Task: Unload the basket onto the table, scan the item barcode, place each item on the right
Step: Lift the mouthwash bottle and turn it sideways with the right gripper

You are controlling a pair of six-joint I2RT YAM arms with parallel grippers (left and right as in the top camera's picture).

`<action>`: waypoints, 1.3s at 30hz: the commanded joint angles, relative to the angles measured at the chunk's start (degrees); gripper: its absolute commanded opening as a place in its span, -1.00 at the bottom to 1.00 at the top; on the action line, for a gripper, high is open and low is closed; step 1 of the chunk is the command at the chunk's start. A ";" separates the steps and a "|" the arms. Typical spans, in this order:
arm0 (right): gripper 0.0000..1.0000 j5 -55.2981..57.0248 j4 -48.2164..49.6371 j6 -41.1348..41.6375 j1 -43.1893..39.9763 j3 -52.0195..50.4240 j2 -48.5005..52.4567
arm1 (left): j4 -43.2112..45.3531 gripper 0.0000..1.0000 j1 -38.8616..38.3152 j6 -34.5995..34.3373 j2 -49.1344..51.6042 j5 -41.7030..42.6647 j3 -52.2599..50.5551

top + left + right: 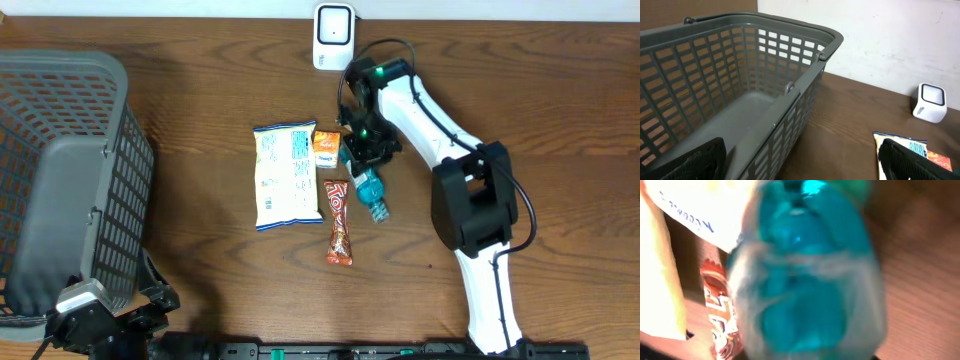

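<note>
A blue drink bottle (371, 189) lies on the wooden table among the other items. My right gripper (364, 148) hangs over its upper end. In the right wrist view the bottle (810, 280) fills the frame, blurred and very close, and my fingers do not show, so I cannot tell whether it is gripped. The white barcode scanner (333, 36) stands at the table's back edge. My left gripper (810, 165) is open at the front left, one finger (690, 162) over the basket and the other finger (915, 162) over the bare table.
A grey mesh basket (60, 170) fills the left side. A white snack bag (283, 175), a small orange carton (326, 150) and a red candy bar (339, 222) lie beside the bottle. The scanner (930, 102) shows far right in the left wrist view.
</note>
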 commanded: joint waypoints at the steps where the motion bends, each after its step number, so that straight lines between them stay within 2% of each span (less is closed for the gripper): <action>1: -0.74 3.45 -0.04 1.70 0.52 2.16 0.57 | -1.79 0.96 -0.11 -0.98 -0.13 -0.35 -1.18; 4: -0.96 3.67 0.22 1.70 0.96 2.14 0.57 | -1.79 0.96 -0.11 -0.98 -0.13 -0.35 -1.16; 5: -0.98 4.07 0.37 1.73 1.20 2.14 0.57 | -1.79 0.96 -0.11 -1.01 -0.13 -0.37 -1.18; 16: -0.98 7.10 2.08 1.05 4.04 2.27 0.57 | -1.81 0.96 -0.11 -0.98 -0.11 -0.35 -1.18; 28: -0.97 6.91 -4.83 1.05 2.56 9.25 0.57 | -8.02 0.96 -0.11 -0.98 -0.11 -0.35 -1.16; 33: -0.98 -1.75 -8.33 -4.94 2.10 12.74 0.57 | -13.88 0.96 -0.11 -1.01 -0.11 -0.35 -1.18; 37: -0.97 -9.40 -9.14 -9.57 1.22 13.97 0.57 | -13.73 0.96 -0.11 -0.98 -0.09 -0.35 -1.18; 39: -0.97 -9.44 -8.48 -9.88 0.76 13.90 0.57 | -13.73 0.96 -0.11 -0.98 -0.11 -0.35 -1.18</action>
